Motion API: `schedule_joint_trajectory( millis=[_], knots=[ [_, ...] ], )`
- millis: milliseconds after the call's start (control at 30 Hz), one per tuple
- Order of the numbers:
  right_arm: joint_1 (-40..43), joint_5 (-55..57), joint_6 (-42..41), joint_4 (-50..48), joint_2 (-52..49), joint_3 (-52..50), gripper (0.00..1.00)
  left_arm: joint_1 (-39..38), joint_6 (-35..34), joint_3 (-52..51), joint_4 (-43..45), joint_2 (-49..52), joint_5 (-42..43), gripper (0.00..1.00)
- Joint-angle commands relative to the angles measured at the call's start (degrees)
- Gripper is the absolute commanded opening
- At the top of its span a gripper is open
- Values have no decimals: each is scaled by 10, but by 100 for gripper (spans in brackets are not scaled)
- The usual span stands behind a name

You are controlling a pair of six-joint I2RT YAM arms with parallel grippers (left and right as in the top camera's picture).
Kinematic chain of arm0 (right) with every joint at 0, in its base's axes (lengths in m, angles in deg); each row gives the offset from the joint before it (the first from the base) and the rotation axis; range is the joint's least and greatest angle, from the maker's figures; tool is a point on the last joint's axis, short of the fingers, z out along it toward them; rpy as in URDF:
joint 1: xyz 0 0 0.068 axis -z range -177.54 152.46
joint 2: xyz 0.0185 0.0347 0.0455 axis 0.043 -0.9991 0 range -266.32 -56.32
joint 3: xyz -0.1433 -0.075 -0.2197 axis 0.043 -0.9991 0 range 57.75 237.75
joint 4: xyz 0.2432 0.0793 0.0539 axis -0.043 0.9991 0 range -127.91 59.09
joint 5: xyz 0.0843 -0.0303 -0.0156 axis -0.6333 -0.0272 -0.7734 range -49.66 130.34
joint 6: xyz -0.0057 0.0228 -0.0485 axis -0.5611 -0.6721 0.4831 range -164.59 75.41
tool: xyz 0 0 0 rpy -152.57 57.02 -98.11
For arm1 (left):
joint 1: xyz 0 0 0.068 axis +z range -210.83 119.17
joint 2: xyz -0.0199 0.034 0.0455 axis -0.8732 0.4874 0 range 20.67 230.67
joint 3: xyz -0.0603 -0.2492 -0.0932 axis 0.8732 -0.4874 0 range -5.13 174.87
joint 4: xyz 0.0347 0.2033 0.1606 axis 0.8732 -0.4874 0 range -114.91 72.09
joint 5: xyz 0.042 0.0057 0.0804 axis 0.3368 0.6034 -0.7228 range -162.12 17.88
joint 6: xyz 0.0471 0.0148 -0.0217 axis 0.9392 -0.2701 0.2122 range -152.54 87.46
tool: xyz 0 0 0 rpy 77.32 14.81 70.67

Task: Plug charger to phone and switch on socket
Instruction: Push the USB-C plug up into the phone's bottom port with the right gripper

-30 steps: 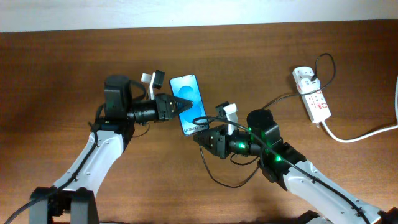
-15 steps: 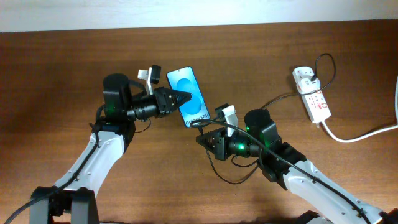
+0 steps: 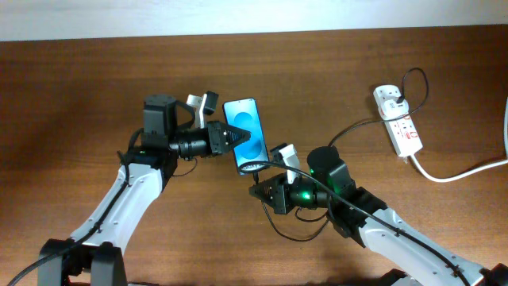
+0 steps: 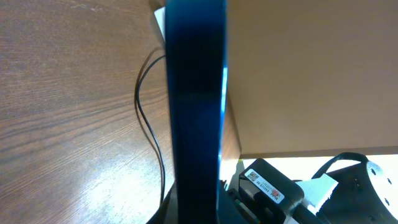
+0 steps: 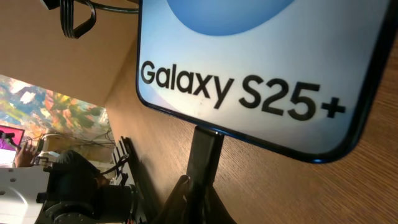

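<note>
From above, the left tool is pressed together on the long left edge of the phone, its dark fingers lying across the blue screen. The phone sits mid-table, angled, with its white text band at the end nearer the right arm. The right tool is just below that end, pinching the tip of the charger. The thin black cable loops under the right arm and then runs off to the socket near the right edge of the table, well apart from the phone. A black plug sits in the socket's far end.

In the left wrist view the phone stands edge-on as a dark blue band rising from between the fingers. The fingers themselves are mostly hidden at the bottom of the frame. A strand of the charger curves over the table just beside the phone.

In the right wrist view the right tool is closed on the black connector of the charger. The connector's tip meets the lower edge of the phone, just under the words "Galaxy S25+". How deep the tip sits cannot be told.
</note>
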Motion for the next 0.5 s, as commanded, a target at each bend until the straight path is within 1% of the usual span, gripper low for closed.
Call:
schedule_joint_trajectory(
  millis=[0, 67, 300, 367, 400, 467],
  knots=[
    [13, 57, 5, -55, 11, 44, 4, -55, 41, -27, -56, 0, 89, 0],
    [13, 57, 6, -55, 11, 55, 4, -55, 64, -27, -98, 0, 88, 0],
    [17, 71, 6, -39, 11, 73, 4, -78, 72, -27, -101, 0, 88, 0],
    [17, 72, 6, 0, 11, 73, 5, -78, 71, -27, -94, 0, 81, 0],
    [17, 71, 6, 18, 11, 73, 6, -77, 49, -27, -86, 0, 66, 0],
    [17, 59, 6, 23, 11, 73, 8, -66, 16, -27, -53, 0, 55, 0]
  ],
)
